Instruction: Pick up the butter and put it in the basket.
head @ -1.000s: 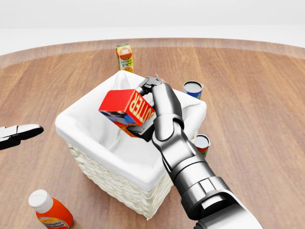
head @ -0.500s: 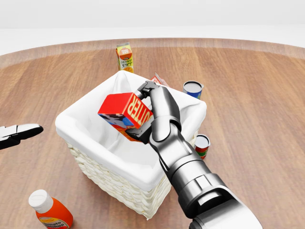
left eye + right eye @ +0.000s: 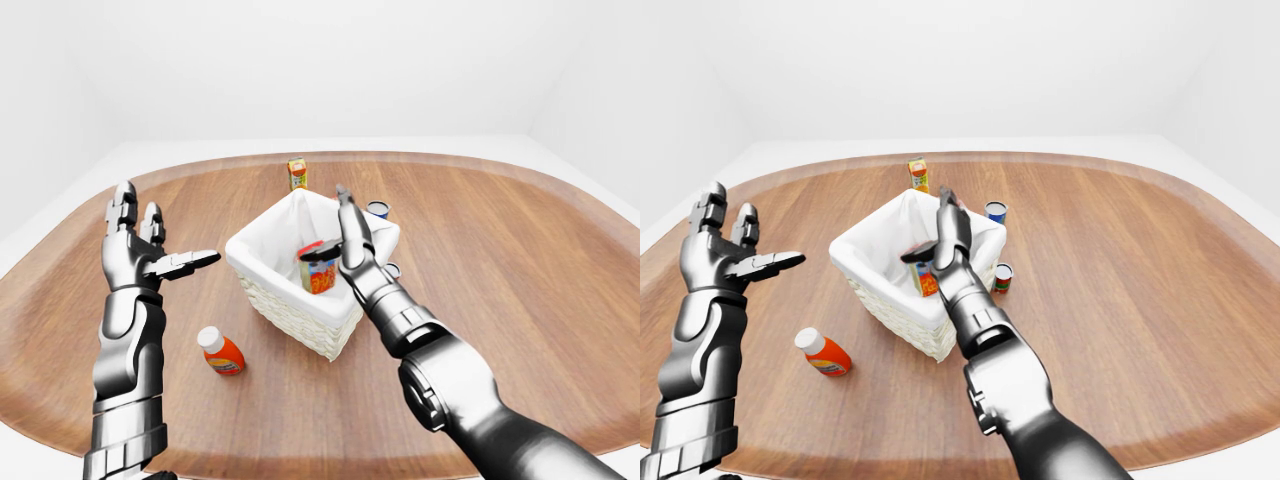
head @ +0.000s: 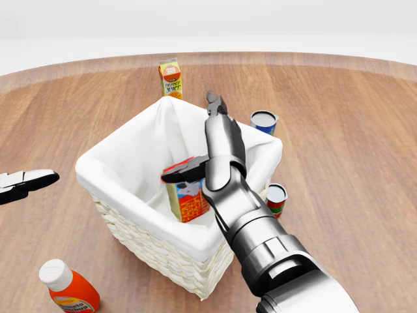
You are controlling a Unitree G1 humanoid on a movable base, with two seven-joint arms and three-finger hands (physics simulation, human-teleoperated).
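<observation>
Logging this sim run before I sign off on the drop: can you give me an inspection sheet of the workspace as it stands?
Surface: round wooden table, no damage seen.
Job's things: butter box upright inside the basket, free of the fingers.
Clutter: orange juice carton, two cans beside the basket, orange bottle standing at bottom left.
Grippers: right hand open above the basket; left hand open, raised, off to the left.
Cables: nothing seen.
Surroundings: plain white walls, nothing else seen.
</observation>
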